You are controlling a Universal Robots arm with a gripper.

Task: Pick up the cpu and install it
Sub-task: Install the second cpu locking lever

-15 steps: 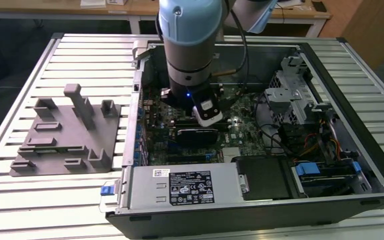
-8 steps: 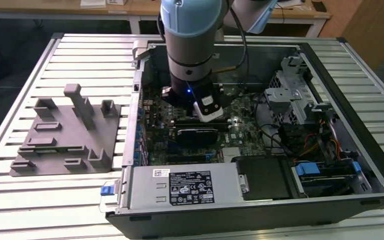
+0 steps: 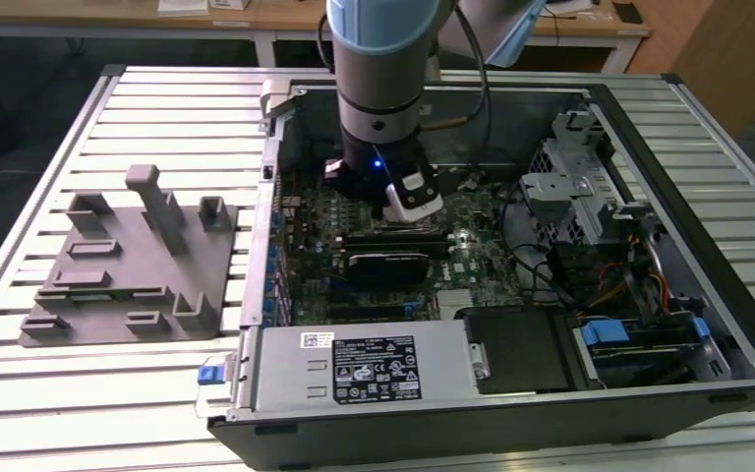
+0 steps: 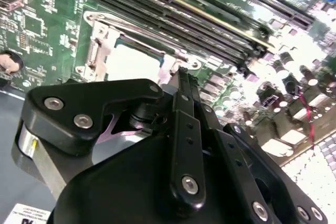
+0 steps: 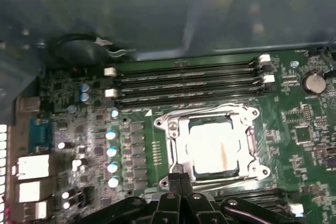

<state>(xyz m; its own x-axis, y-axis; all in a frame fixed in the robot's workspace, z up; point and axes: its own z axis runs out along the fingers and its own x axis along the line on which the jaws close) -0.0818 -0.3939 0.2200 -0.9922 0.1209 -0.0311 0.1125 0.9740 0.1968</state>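
An open computer case [image 3: 640, 324] lies on the table [image 3: 154, 374]. On the table at the exterior view's left of the case stands a moulded fixture [image 3: 129, 265]. Inside the case lies the motherboard [image 5: 310, 129]; the cpu [image 5: 215, 148] sits in its socket [image 5: 176, 129], beside the memory slots [image 5: 184, 85]. The hand [image 5: 181, 182] hangs just over the socket's edge.

Slatted metal table [image 3: 115, 128]; wooden desks [image 3: 260, 22] stand behind it.

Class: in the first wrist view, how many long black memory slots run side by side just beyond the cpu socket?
4 slots, stacked parallel between the case wall and the cpu: far, two middle, nearest. More may be hidden behind the end effector.
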